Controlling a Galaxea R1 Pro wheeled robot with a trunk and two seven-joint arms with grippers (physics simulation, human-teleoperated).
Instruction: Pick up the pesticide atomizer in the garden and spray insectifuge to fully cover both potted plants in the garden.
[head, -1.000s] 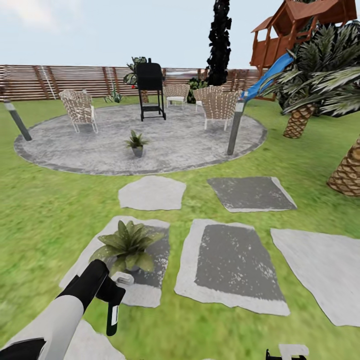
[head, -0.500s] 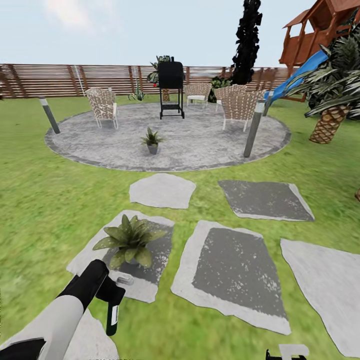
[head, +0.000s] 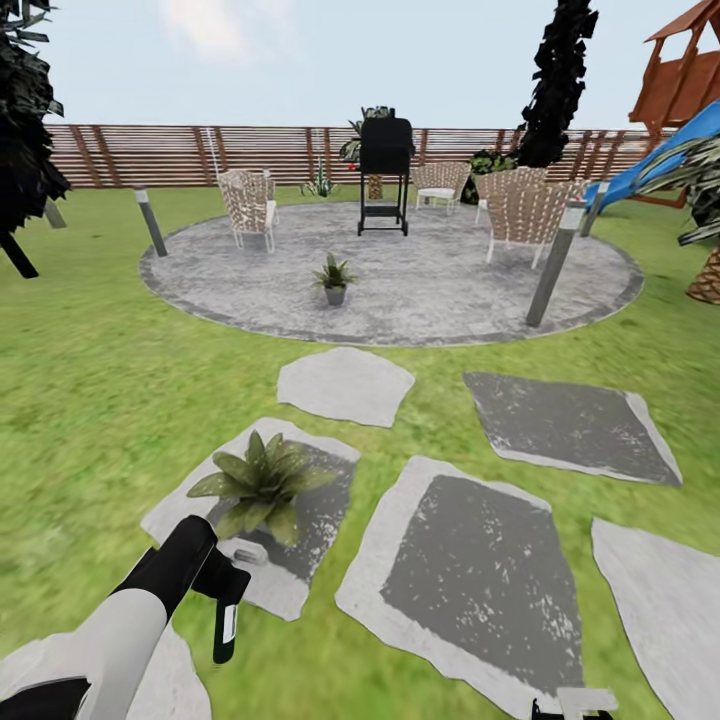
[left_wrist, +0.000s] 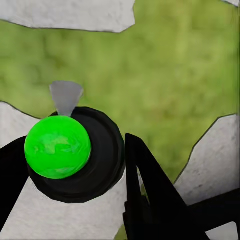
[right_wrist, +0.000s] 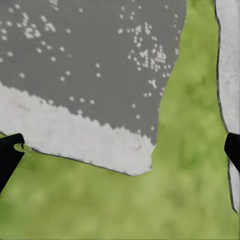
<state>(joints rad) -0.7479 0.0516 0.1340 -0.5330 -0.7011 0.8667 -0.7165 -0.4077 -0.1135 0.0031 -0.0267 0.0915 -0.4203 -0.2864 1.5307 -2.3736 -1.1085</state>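
Observation:
My left gripper (head: 225, 582) is shut on the pesticide atomizer (head: 227, 625), whose dark green body with a white label hangs down at the lower left of the head view, grey trigger head (head: 248, 551) on top. In the left wrist view the atomizer's bright green round end (left_wrist: 58, 146) sits between the black fingers (left_wrist: 150, 190). One potted plant (head: 262, 485) stands on a stepping stone just beyond the atomizer. The other potted plant (head: 334, 277) stands far off on the round paved patch (head: 430, 290). My right gripper (right_wrist: 120, 150) is open over grass and a stone edge.
Grey stepping stones (head: 480, 560) cross the lawn ahead. On the patch stand a black grill (head: 385, 170), wicker chairs (head: 248, 203) and two grey posts (head: 552, 265). A slatted fence (head: 150, 155) closes the back; a playhouse with a blue slide (head: 650, 165) is at right.
The camera has turned left, so the whole scene has slid right in the picture. My left arm keeps the atomizer in the same pose.

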